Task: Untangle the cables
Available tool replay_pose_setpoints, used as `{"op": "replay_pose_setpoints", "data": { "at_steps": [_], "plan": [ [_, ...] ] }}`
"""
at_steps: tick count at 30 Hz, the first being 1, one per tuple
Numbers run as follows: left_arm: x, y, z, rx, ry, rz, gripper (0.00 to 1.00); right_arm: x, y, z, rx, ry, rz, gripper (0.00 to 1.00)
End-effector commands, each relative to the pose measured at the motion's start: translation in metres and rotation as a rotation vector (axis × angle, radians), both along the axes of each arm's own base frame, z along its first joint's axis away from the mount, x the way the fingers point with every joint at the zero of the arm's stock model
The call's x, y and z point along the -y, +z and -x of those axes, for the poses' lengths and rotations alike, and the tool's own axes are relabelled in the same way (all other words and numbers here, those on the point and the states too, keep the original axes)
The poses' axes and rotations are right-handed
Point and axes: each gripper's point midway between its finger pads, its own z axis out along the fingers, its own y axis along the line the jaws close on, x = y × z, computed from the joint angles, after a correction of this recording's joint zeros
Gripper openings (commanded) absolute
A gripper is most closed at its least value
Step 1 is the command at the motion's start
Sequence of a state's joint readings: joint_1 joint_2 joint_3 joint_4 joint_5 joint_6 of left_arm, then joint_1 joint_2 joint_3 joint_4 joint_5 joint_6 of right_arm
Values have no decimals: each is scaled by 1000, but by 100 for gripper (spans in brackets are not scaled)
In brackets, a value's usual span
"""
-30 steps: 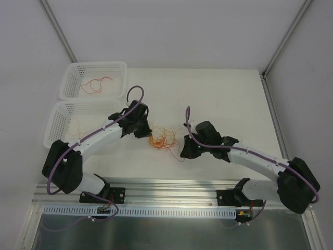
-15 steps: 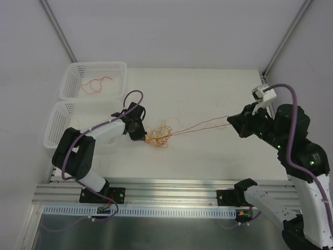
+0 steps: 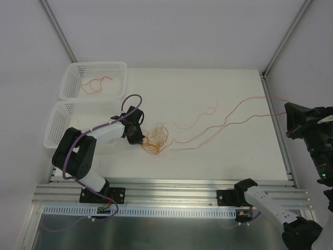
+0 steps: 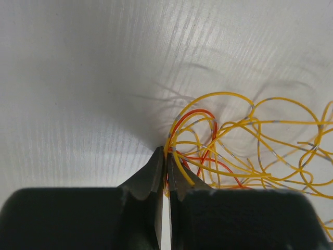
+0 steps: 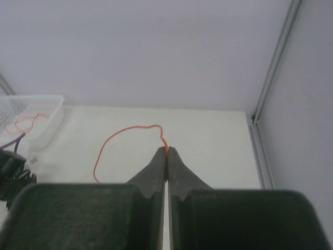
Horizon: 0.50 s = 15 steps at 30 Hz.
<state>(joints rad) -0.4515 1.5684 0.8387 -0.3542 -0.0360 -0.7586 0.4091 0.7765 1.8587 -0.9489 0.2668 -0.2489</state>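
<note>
A tangle of thin yellow-orange and red-orange cables [image 3: 156, 137] lies on the white table left of centre. My left gripper [image 3: 136, 136] presses down at the tangle's left edge, shut on its strands [image 4: 179, 136]. One red-orange cable [image 3: 229, 119] has come out of the tangle and runs in two long wavy strands to the right, up off the table. My right gripper [image 3: 289, 115] is raised beyond the table's right edge, shut on that cable partway along.
Two white mesh baskets stand at the back left. The far one [image 3: 120, 66] holds a loose red-orange cable [image 3: 93, 84]; the near one [image 3: 57, 109] lies beside the left arm. A metal rail [image 3: 276, 109] borders the table's right edge.
My right gripper has swung from beside the tangle far to the right and upward, drawing a red-orange cable out with it. The left gripper stayed on the tangle, which shifted a little.
</note>
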Motion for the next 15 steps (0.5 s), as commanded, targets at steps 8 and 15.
{"op": "replay_pose_setpoints", "data": {
  "at_steps": [8,15],
  "plan": [
    [-31,-9,9,-5,32,-120,0,27,51,11,173,-115,-75,1],
    [8,29,16,99,-136,-17,21,-22,-14,-27,-36,41,-57,1]
  ]
}}
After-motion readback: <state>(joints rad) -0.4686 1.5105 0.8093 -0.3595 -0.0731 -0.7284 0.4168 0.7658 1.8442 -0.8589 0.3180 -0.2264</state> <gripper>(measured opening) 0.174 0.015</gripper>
